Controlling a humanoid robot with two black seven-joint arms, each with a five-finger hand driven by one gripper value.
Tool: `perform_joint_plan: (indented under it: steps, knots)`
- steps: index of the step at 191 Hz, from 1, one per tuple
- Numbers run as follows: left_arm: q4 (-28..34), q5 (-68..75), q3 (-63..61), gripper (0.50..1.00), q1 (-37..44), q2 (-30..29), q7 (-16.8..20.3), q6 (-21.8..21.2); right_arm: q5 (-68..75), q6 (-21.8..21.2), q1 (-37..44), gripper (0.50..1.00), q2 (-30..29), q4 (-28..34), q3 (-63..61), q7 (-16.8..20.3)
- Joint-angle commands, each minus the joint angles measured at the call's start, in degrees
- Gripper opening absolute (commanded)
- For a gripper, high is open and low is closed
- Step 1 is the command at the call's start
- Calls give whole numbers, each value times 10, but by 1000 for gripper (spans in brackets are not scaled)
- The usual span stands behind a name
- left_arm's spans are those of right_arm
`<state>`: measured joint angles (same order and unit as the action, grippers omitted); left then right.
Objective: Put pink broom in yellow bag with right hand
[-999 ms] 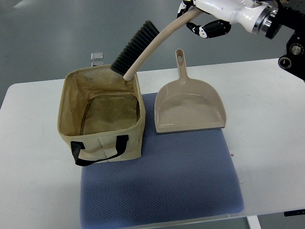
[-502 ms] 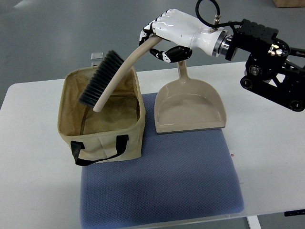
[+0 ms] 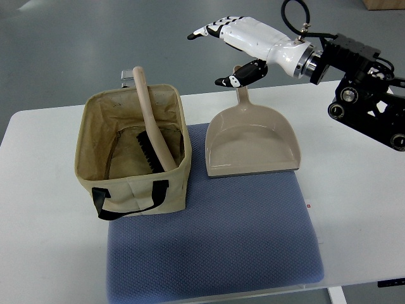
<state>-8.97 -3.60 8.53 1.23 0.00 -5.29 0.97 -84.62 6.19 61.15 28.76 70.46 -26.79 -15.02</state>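
Observation:
The pink-beige broom (image 3: 152, 120) now lies inside the yellowish fabric bag (image 3: 136, 190), its black bristles down on the bag's floor and its curved handle leaning up over the far rim. My right hand (image 3: 221, 54), white with black finger joints, hovers above and to the right of the bag, over the dustpan's handle. Its fingers are spread and it holds nothing. The left arm does not show.
A beige dustpan (image 3: 253, 140) lies right of the bag, partly on a blue-grey mat (image 3: 215, 247) that covers the white table (image 3: 354, 190). The bag has black strap handles at its front. A small metal clip (image 3: 128, 76) sits behind the bag.
The right hand carried the broom leftward over the bag, then let it go. The broom dropped into the bag and the hand's fingers spread apart.

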Motion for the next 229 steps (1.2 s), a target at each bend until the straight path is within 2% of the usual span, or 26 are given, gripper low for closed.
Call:
perform_joint_plan:
  steps: [1,21,30,36,45,47,62,81,120,137,148,181,208,212,216,229]
  knots:
    - [0,0,0,1000,0,0,0,0,70,-50,-38,860,6,-9,-65,2]
    - [0,0,0,1000,0,0,0,0,122,-134,-87,862,4,-25,-150,5]
    - [0,0,0,1000,0,0,0,0,142,-187,-125,893,-2,-41,-210,8]
    - [0,0,0,1000,0,0,0,-1,148,-211,-140,893,-5,-46,-237,9]
    - [0,0,0,1000,0,0,0,0,156,-269,-171,893,-20,-60,-295,10]
    - [0,0,0,1000,0,0,0,0,156,-269,-171,893,-20,-60,-295,10]
    - [0,0,0,1000,0,0,0,0,169,-350,-204,893,-55,-102,-379,15]
    - [0,0,0,1000,0,0,0,0,187,-399,-226,893,-92,-158,-449,28]
    - [0,0,0,1000,0,0,0,0,307,-401,-246,893,-130,-242,-504,35]
    - [0,0,0,1000,0,0,0,0,384,-383,-256,893,-137,-263,-504,36]
    - [0,0,0,1000,0,0,0,0,427,-356,-263,893,-146,-275,-504,36]
    - [0,0,0,1000,0,0,0,0,466,-283,-291,895,-174,-281,-503,32]
    - [0,0,0,1000,0,0,0,0,466,-276,-301,895,-185,-281,-503,28]
    - [0,0,0,1000,0,0,0,0,466,-276,-302,899,-185,-281,-504,27]
    - [0,0,0,1000,0,0,0,0,466,-275,-302,925,-186,-281,-504,27]
    - [0,0,0,1000,0,0,0,0,466,-275,-303,930,-190,-281,-504,28]
